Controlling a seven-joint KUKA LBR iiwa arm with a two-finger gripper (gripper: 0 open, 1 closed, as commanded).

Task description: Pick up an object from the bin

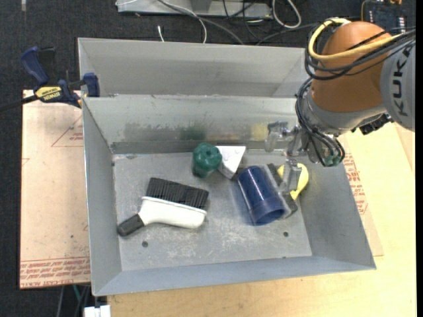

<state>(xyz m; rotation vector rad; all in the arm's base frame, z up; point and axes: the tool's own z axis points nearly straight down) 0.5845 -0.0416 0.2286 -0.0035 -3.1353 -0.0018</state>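
floor: dark carpet [53, 12] | top: tangled cables [250, 5] | right: pale tabletop [396, 210]

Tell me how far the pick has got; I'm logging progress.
Done: the arm is down in the bin, right side, its end between the blue cup and a yellow piece. In hand: nothing visibly lifted; both lie on the floor. Left: gripping one and raising it.

Blue cup [256, 193] lies on its side in the bin's [198, 243] right half
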